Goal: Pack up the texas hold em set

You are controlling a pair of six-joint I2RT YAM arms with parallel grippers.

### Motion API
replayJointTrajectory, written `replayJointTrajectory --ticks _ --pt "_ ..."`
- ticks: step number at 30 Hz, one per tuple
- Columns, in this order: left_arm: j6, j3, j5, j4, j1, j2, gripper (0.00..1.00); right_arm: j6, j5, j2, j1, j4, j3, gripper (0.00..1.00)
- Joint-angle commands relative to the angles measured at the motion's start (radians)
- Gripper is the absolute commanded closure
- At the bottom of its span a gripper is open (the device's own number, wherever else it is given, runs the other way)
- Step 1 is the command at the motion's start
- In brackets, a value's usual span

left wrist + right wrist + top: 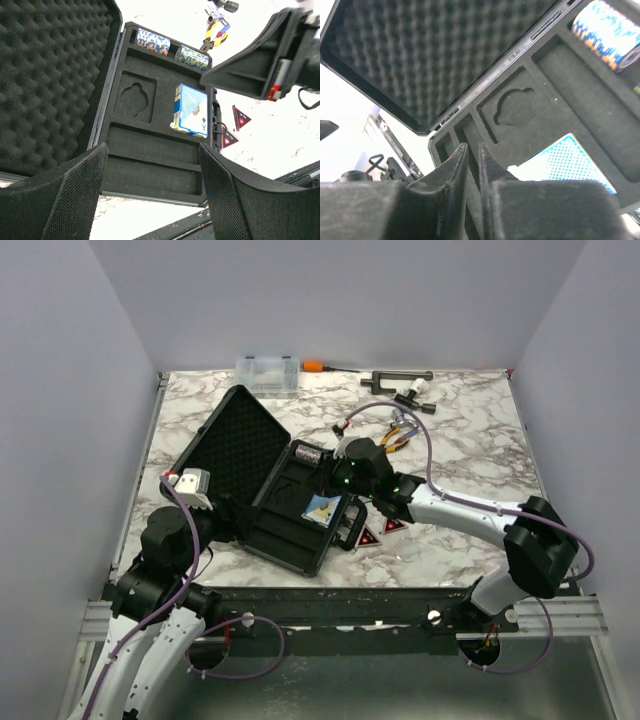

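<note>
The black briefcase lies open on the marble table, its foam-lined lid [235, 445] tilted back to the left and its moulded tray [290, 525] flat. A blue-faced card deck [322, 508] sits in the tray's right slot, seen also in the left wrist view [192, 109] and the right wrist view [570, 162]. Two chip rolls [152, 41] [192, 56] lie in the far slots. Two red-black triangles [372, 537] [393, 524] lie on the table right of the case. My right gripper [472, 147] hovers over the tray, shut with nothing seen between its fingers. My left gripper [152, 150] is open and empty at the tray's near edge.
A clear plastic compartment box [267, 373], an orange-handled screwdriver [325, 367] and a black T-shaped tool [397, 378] lie along the back edge. Pliers [398, 435] lie behind the right arm. The round-lobed recess [135, 95] in the tray holds nothing.
</note>
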Motion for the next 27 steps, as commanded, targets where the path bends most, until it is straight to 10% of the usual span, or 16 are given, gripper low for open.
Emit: replayJointTrajectory --ticks 1,16,27 --pt "0.01 0.0 -0.018 -0.01 0.001 -0.009 0.26 -0.031 0.131 -0.055 -0.004 -0.245 0.033 0.88" --pt "0.01 -0.002 -0.02 -0.01 0.003 -0.023 0.26 -0.057 0.214 0.248 0.028 -0.41 0.018 0.99" --pt "0.013 0.0 -0.015 -0.01 0.003 -0.021 0.26 -0.05 0.316 0.116 0.037 -0.571 0.078 0.99"
